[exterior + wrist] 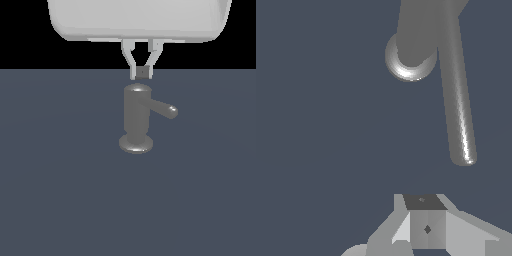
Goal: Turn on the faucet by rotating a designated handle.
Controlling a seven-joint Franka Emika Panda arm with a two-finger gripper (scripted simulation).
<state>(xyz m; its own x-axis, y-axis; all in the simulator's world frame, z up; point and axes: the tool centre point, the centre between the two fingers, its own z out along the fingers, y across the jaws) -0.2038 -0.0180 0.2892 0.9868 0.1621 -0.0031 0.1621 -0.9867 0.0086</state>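
Hovering just above the dull grey metallic cylindrical faucet (136,120), your white two-fingered gripper (142,73) has its fingertips closed together, gripping nothing. The thin grey rod handle (164,108) juts from the faucet's upper part toward the exterior view's right, apart from the gripper.

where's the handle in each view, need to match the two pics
Exterior view: the handle juts from the upper part of the faucet toward the exterior view's right, below the gripper.
Wrist view: the handle is the long thin rod ending in a rounded tip.
Shared landmark: the faucet's flared round base.
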